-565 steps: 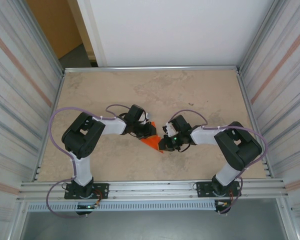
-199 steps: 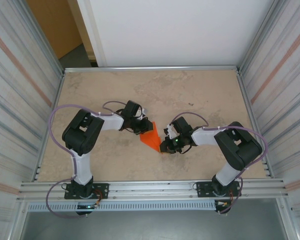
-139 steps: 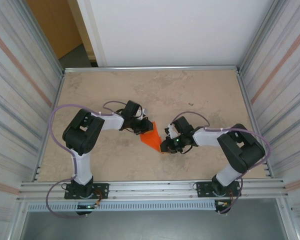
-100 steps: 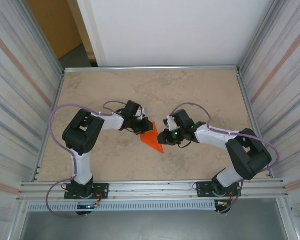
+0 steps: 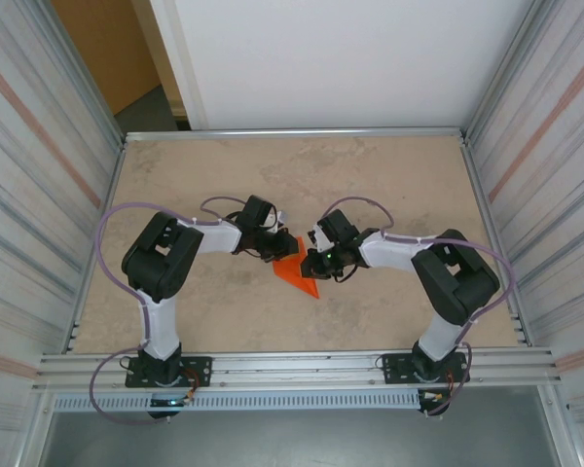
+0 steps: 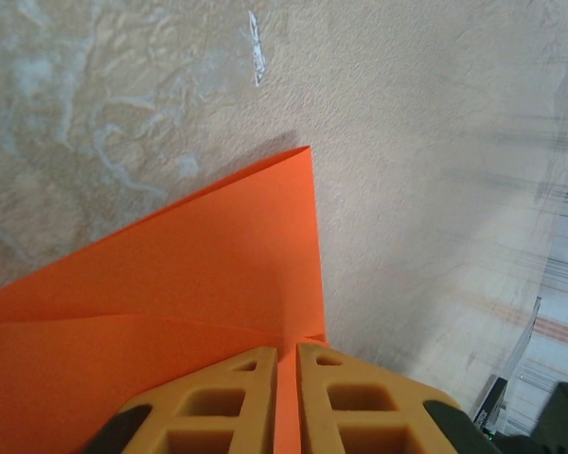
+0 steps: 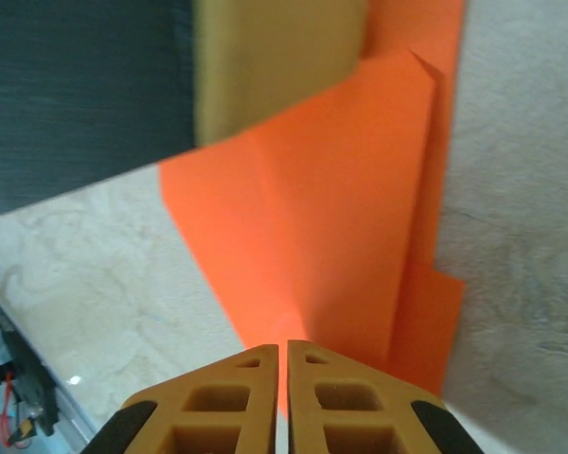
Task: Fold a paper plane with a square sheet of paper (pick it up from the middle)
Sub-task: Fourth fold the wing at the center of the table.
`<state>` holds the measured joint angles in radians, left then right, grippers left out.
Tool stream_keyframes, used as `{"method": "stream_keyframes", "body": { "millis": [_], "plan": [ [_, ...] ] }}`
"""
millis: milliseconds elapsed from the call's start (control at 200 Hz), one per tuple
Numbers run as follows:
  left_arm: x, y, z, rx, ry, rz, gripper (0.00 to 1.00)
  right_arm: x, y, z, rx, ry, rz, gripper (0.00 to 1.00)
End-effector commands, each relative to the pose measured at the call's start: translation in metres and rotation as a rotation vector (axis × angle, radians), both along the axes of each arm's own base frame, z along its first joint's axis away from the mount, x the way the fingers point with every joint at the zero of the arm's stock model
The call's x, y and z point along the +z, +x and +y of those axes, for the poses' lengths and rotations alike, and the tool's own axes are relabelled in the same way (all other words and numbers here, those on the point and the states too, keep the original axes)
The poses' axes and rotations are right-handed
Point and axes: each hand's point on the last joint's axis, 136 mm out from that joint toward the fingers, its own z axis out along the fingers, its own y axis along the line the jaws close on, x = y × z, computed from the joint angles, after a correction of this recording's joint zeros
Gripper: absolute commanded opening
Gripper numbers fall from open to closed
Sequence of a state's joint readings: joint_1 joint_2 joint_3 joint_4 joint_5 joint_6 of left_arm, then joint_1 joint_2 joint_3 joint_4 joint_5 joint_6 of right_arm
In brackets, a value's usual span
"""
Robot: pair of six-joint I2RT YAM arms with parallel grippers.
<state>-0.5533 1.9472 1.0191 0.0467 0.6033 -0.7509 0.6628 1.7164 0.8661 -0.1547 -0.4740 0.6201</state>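
The orange sheet of paper [image 5: 298,273] is folded into a pointed wedge and lies at mid-table between the two arms. My left gripper [image 5: 279,252] is slightly open at its far left corner; in the left wrist view the paper [image 6: 189,255] runs into the thin slit between the tan fingers [image 6: 227,397] of the gripper [image 6: 287,348]. My right gripper [image 5: 310,263] is shut on the wedge's right edge. The right wrist view has orange paper [image 7: 331,208] in the slit of the gripper [image 7: 284,345], with layered folds ahead and a left finger [image 7: 265,57] above.
Bare mottled beige tabletop [image 5: 370,185] surrounds the paper. Metal rails [image 5: 292,132] border the table, with ribbed walls left and right. The grippers' heads sit almost against each other over the paper.
My right gripper left the wedge's near tip, swung up and left, and now shuts on the right edge close to the left gripper. The left gripper stayed slightly open.
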Motion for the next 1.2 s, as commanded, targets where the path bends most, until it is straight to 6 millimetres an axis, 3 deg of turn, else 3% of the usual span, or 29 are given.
{"method": "stream_keyframes", "body": {
  "millis": [0, 170, 346, 481, 667, 807, 982, 1198],
  "plan": [
    [-0.022, -0.012, 0.011, -0.010, 0.070, 0.059, 0.14, -0.016, -0.003, -0.008, -0.011, -0.065, 0.032, 0.09],
    [-0.008, -0.007, 0.007, -0.019, 0.053, 0.036, 0.14, -0.037, -0.014, -0.021, -0.016, -0.123, 0.084, 0.07],
    [0.030, 0.000, 0.004, -0.018, 0.010, -0.059, 0.14, -0.050, -0.022, -0.033, -0.026, -0.171, 0.117, 0.06],
    [0.044, -0.013, -0.003, -0.043, -0.009, -0.099, 0.14, -0.052, -0.023, -0.036, -0.030, -0.176, 0.127, 0.05],
    [0.024, -0.036, -0.008, -0.073, 0.020, -0.059, 0.14, -0.054, -0.025, -0.035, -0.030, -0.175, 0.140, 0.05],
    [0.008, -0.039, -0.008, -0.069, 0.028, -0.022, 0.11, -0.055, -0.026, -0.036, -0.031, -0.177, 0.149, 0.05],
    [-0.008, -0.035, -0.002, -0.056, 0.073, -0.014, 0.11, -0.059, -0.030, -0.041, -0.033, -0.193, 0.162, 0.04],
    [-0.030, -0.016, 0.027, -0.010, 0.153, -0.021, 0.11, -0.072, -0.041, -0.056, -0.032, -0.258, 0.193, 0.04]
  ]
}}
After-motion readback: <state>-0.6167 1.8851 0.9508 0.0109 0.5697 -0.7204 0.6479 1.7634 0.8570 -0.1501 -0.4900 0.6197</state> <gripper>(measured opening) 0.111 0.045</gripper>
